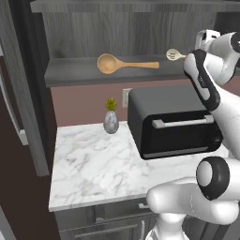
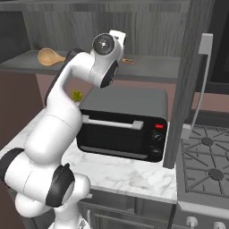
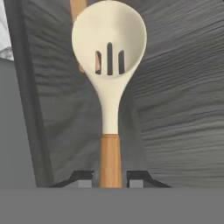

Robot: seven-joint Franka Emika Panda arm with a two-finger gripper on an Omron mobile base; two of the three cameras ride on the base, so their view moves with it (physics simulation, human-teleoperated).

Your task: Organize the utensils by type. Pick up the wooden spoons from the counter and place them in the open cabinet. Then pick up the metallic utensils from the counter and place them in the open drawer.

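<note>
A small slotted spoon (image 3: 109, 52) has a pale cream head with three narrow slots and an orange-brown wooden handle. The gripper (image 3: 110, 178) is closed on that handle, a dark fingertip on either side of it, and the spoon points straight out ahead of the hand. It is up at the level of the open cabinet (image 1: 84, 70), its head (image 1: 172, 54) just above the shelf, in front of the dark wood-grain back wall.

A large light-tan spoon (image 1: 110, 63) lies flat on the same grey shelf, round bowl to the left and long handle to the right, near the small spoon's head but apart from it.

Below the cabinet is a dull pink wall and a white marble counter (image 1: 89, 168) with grey veins. A black toaster oven (image 1: 171, 122) with a silver bar handle sits on the counter, and a small grey vase with a green plant (image 1: 111, 117) stands beside it to the left. A stove (image 2: 208, 165) with dark grates adjoins the counter on the right.

The white arm rises from the base, bends over the toaster oven, and reaches up to the shelf, its wrist level with the cabinet opening.
</note>
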